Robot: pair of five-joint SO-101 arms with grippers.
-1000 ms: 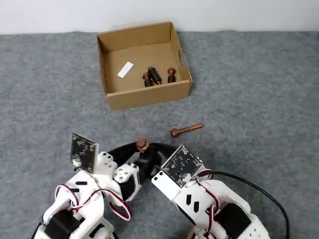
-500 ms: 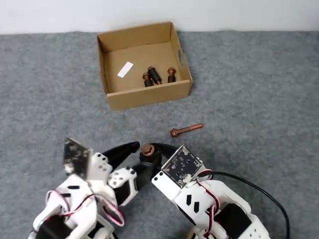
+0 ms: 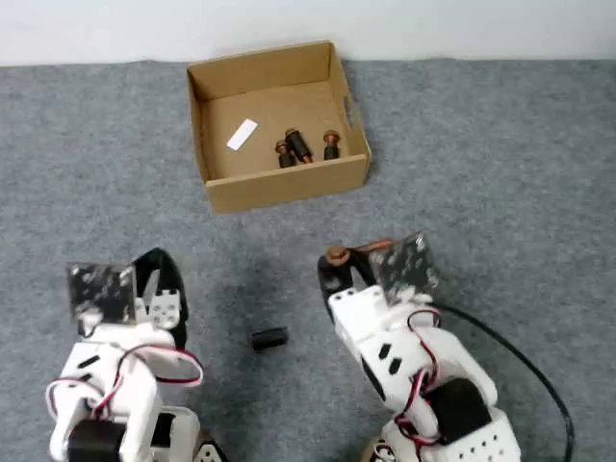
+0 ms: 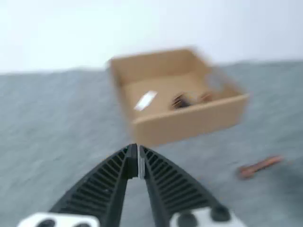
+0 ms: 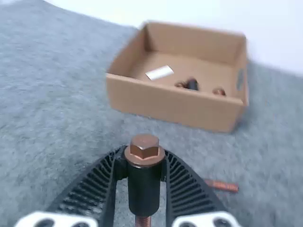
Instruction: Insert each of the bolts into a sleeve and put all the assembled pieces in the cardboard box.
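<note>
My right gripper (image 5: 143, 165) is shut on an assembled piece (image 5: 143, 179), a black sleeve with a copper hex bolt head on top. In the high view the right gripper (image 3: 337, 265) hangs over the carpet just in front of the cardboard box (image 3: 289, 188), above a loose copper bolt (image 3: 382, 244) (image 5: 221, 185). A lone black sleeve (image 3: 269, 338) lies on the carpet between the arms. My left gripper (image 4: 138, 161) (image 3: 154, 265) is shut and holds nothing, at the near left. Inside the box lie three assembled pieces (image 3: 300, 146).
A white paper slip (image 3: 243, 134) lies in the box too. Grey carpet (image 3: 500, 173) covers the table up to a white wall at the back. Both arm bases crowd the near edge.
The left gripper has let go and drawn back to the left, then shut. The right arm swung right and away with the assembled piece. The lone black sleeve now shows on the carpet.
</note>
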